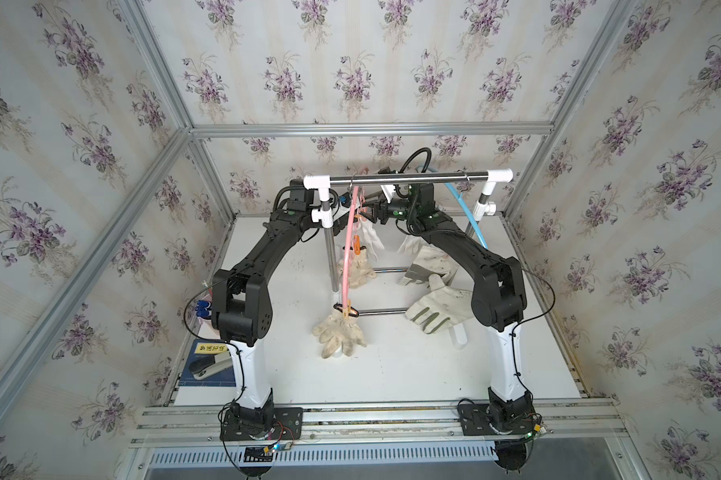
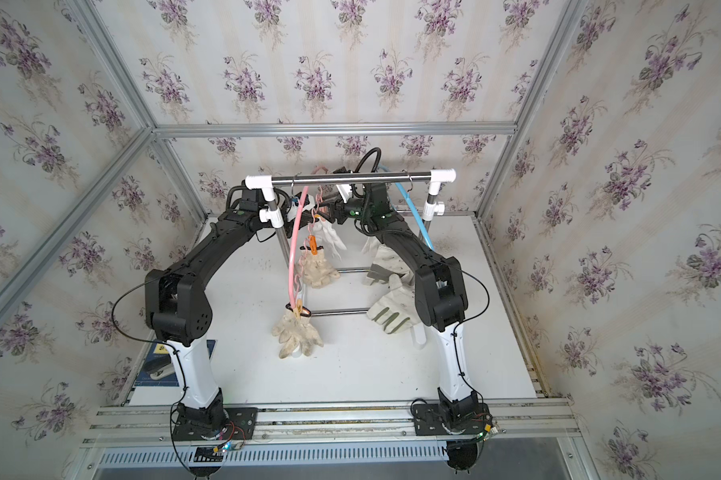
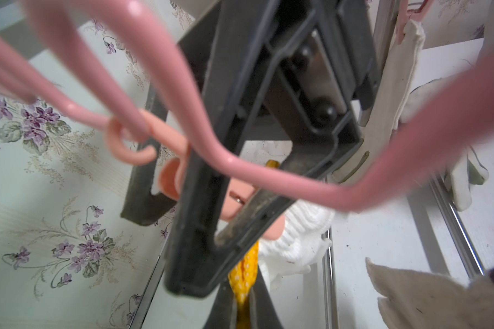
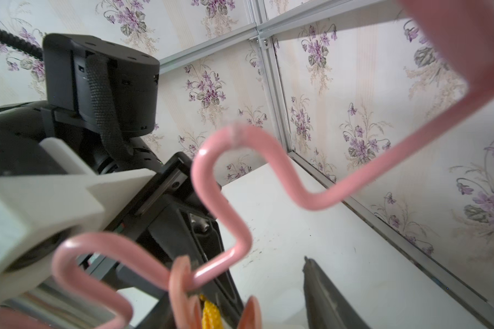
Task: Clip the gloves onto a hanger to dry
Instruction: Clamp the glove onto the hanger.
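Left elbow (image 1: pixel 242 299) high — wrist (image 1: pixel 297 200) at hanger (image 1: pixel 349 241)

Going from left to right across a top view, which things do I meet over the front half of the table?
The stapler on a blue book → dirty knit glove clipped to the pink hanger → canvas glove with green patches, lying on the table.

A: Gloves (image 1: pixel 340 332), counted?
B: Six by the look. Three knit, each clipped up. Two canvas gloves (image 1: pixel 435 311) lying loose, plus one more pale one, half hidden, kind unclear.
A: Hung from the rack (image 1: pixel 408 178)?
B: Two: one pink hanger (image 1: pixel 345 266), one blue hanger (image 1: pixel 466 214).
A: Clips (image 1: pixel 355 246) in use?
B: Three seen.
A: And the rest?
B: One rack, two arms, namely left arm (image 1: pixel 263 253) and right arm (image 1: pixel 466 249), and one stapler (image 1: pixel 209 368).
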Controlling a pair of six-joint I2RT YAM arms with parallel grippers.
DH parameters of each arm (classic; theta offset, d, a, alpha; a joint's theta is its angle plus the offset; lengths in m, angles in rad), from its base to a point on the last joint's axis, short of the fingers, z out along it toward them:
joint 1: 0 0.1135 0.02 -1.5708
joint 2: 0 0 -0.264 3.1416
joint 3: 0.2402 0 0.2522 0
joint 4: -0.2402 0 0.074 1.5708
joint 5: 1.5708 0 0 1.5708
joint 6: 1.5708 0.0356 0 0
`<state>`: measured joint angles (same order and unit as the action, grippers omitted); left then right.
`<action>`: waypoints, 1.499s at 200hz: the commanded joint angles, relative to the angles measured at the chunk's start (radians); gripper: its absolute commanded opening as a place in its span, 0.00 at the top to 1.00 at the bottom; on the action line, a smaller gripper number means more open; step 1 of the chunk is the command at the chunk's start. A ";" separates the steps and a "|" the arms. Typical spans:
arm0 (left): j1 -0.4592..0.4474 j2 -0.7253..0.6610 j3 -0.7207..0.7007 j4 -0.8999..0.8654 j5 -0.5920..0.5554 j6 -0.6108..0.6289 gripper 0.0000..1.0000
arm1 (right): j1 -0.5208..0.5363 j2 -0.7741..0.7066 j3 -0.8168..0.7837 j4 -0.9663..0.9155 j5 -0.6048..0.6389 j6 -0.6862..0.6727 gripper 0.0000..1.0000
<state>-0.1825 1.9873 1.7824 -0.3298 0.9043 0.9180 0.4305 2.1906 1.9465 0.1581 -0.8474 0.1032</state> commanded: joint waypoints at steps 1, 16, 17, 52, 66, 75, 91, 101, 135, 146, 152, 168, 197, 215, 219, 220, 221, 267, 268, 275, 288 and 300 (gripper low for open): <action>0.001 -0.019 -0.021 0.051 -0.017 -0.003 0.80 | -0.001 -0.009 0.008 -0.018 0.035 -0.037 0.38; 0.004 -0.032 -0.051 0.095 -0.040 -0.029 0.72 | 0.001 -0.012 0.006 -0.031 0.069 -0.044 0.37; 0.005 -0.033 -0.053 0.097 -0.039 -0.031 0.71 | 0.001 -0.012 0.006 -0.032 0.071 -0.045 0.37; 0.015 -0.057 -0.109 0.179 -0.051 -0.086 0.00 | 0.013 -0.022 0.003 -0.052 0.158 -0.055 0.36; 0.020 -0.063 -0.124 0.203 -0.054 -0.108 0.00 | 0.018 -0.027 -0.001 -0.063 0.180 -0.066 0.36; 0.024 -0.072 -0.143 0.236 -0.063 -0.128 0.00 | 0.022 -0.031 -0.005 -0.068 0.194 -0.073 0.35; 0.032 -0.090 -0.180 0.289 -0.072 -0.160 0.00 | 0.025 -0.044 -0.016 -0.074 0.224 -0.083 0.35; 0.037 -0.105 -0.212 0.335 -0.083 -0.195 0.00 | 0.027 -0.052 -0.025 -0.079 0.248 -0.089 0.34; 0.049 -0.154 -0.297 0.431 -0.141 -0.252 0.00 | 0.038 -0.086 -0.054 -0.087 0.339 -0.107 0.33; 0.050 -0.166 -0.316 0.439 -0.155 -0.256 0.00 | 0.043 -0.097 -0.067 -0.089 0.357 -0.114 0.32; 0.051 -0.174 -0.327 0.446 -0.164 -0.261 0.00 | 0.045 -0.105 -0.075 -0.088 0.369 -0.119 0.32; 0.054 -0.196 -0.357 0.470 -0.194 -0.284 0.00 | 0.053 -0.133 -0.117 -0.081 0.390 -0.141 0.28; 0.065 -0.235 -0.413 0.522 -0.246 -0.352 0.00 | 0.068 -0.192 -0.212 -0.048 0.450 -0.164 0.26; 0.069 -0.260 -0.447 0.552 -0.258 -0.390 0.00 | 0.071 -0.214 -0.252 -0.040 0.479 -0.160 0.26; 0.069 -0.266 -0.454 0.556 -0.259 -0.395 0.00 | 0.071 -0.217 -0.258 -0.041 0.479 -0.159 0.26; 0.069 -0.267 -0.455 0.557 -0.260 -0.396 0.00 | 0.071 -0.218 -0.258 -0.042 0.479 -0.159 0.26; 0.069 -0.267 -0.456 0.559 -0.260 -0.398 0.00 | 0.071 -0.219 -0.259 -0.043 0.479 -0.159 0.26; 0.069 -0.332 -0.525 0.580 -0.284 -0.432 0.00 | 0.073 -0.245 -0.312 -0.062 0.491 -0.140 0.27; 0.069 -0.333 -0.527 0.580 -0.285 -0.431 0.00 | 0.073 -0.245 -0.313 -0.062 0.490 -0.139 0.27; 0.069 -0.345 -0.539 0.579 -0.292 -0.428 0.00 | 0.074 -0.249 -0.323 -0.062 0.493 -0.138 0.27; 0.069 -0.363 -0.558 0.577 -0.313 -0.426 0.00 | 0.075 -0.254 -0.345 -0.057 0.497 -0.137 0.27; 0.069 -0.381 -0.577 0.582 -0.333 -0.433 0.00 | 0.076 -0.263 -0.368 -0.051 0.500 -0.137 0.27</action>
<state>-0.1135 1.6344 1.2293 0.2077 0.6136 0.5045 0.5022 1.9453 1.6104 0.0792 -0.3580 -0.0303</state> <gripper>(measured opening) 0.999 0.725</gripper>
